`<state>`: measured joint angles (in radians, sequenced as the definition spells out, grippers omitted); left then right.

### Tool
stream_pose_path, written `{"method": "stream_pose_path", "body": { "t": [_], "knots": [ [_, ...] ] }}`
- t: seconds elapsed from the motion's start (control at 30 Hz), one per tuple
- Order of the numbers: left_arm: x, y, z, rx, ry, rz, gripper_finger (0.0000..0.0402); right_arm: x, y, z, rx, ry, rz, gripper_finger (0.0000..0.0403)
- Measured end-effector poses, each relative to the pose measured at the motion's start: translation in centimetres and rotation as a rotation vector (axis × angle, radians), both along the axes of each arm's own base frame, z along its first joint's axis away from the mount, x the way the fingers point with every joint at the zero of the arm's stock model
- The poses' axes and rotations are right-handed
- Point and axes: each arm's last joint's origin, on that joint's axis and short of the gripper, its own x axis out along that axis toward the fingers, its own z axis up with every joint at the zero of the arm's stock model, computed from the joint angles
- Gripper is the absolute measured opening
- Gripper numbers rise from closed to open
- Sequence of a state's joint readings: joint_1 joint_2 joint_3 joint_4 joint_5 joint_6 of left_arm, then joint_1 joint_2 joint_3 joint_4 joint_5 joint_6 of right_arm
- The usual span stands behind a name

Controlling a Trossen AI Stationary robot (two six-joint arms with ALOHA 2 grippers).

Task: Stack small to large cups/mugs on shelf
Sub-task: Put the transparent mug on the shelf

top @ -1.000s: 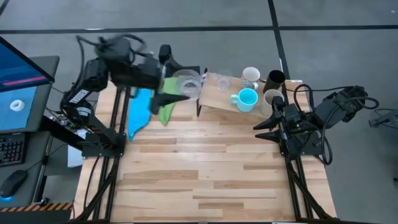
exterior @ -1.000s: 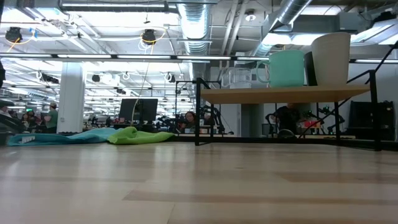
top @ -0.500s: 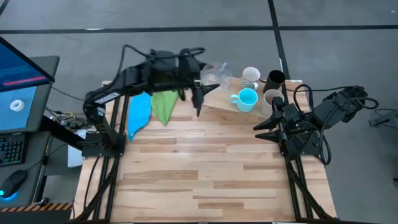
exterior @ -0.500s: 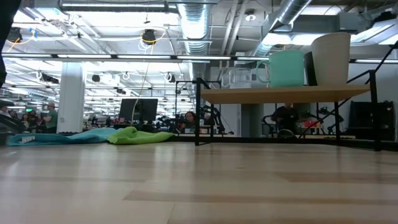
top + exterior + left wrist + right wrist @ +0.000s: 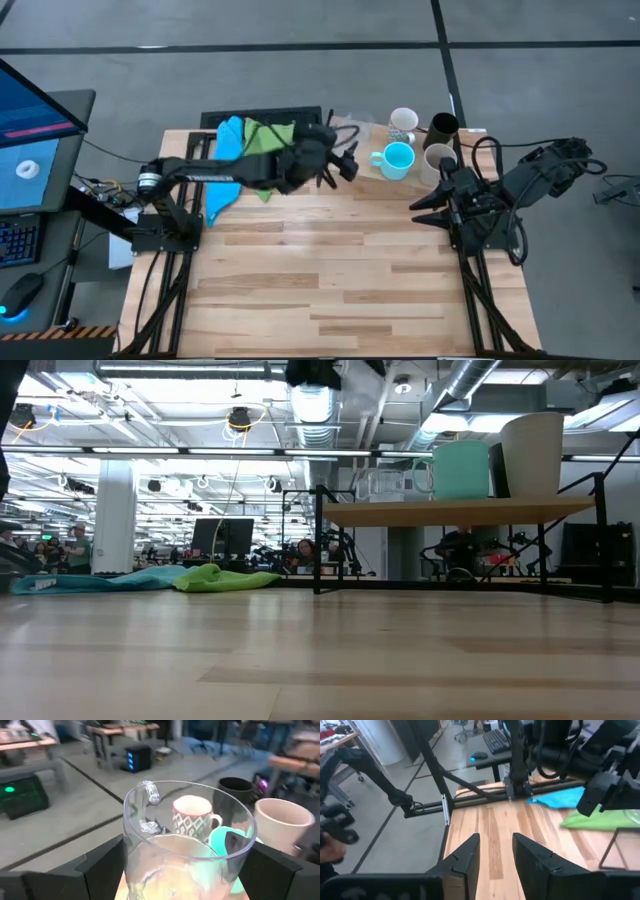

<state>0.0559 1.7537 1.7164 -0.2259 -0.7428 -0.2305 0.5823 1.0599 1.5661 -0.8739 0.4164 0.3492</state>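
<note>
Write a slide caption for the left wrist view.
Left gripper holding a clear handled cup, with the patterned white mug, black cup and beige tumbler beyond.

A low light-wood shelf (image 5: pixel 458 511) on thin black legs stands at the far right of the plank table (image 5: pixel 300 660), carrying a clear cup (image 5: pixel 386 485), a cyan mug (image 5: pixel 458 470) and a taller beige tumbler (image 5: pixel 532 454) — side by side, upright. To the left, a green cloth (image 5: pixel 225 577) lies against a blue cloth (image 5: pixel 100 581) on the tabletop. A dark part of a gripper (image 5: pixel 315 372) hangs at the top edge. Workshop benches and people fill the room behind.
</note>
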Motion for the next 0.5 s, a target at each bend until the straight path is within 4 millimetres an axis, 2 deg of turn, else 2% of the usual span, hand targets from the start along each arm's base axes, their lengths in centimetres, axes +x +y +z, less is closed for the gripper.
{"method": "stream_pose_path", "body": {
  "t": [0.23, 0.5],
  "knots": [
    [0.5, -0.3, -6.0, 0.024, -0.148, 0.079, 0.0319, -0.2, 0.0, -0.3, 0.025, 0.035, 0.009, 0.0136],
    [-0.3, 0.0, -9.9, -0.003, -0.12, 0.155, 0.0319, -0.2, 0.0, -0.3, 0.022, 0.041, 0.012, 0.0136]
  ]
}}
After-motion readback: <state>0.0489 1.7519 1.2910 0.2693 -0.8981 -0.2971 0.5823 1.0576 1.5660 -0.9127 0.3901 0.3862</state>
